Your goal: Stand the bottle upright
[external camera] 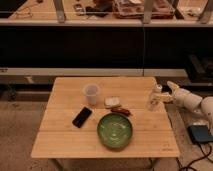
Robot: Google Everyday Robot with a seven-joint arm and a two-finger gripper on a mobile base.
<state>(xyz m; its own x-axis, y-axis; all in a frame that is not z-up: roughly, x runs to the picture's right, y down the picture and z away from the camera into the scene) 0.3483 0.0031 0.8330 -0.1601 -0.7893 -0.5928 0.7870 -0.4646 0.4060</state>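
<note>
The bottle (154, 98) is a slim clear plastic one with a pale cap. It stands upright on the wooden table (65, 140), close to the right edge. My gripper (166, 93) is at the end of the white arm (192, 101), which reaches in from the right. It sits just right of the bottle at cap height, open, with nothing between its fingers.
A translucent plastic cup (91, 93) stands at the table's middle back. A black phone (82, 116), a green bowl (115, 130), a white packet (112, 102) and a reddish snack (120, 110) lie around the centre. A dark device (200, 134) lies on the floor at right.
</note>
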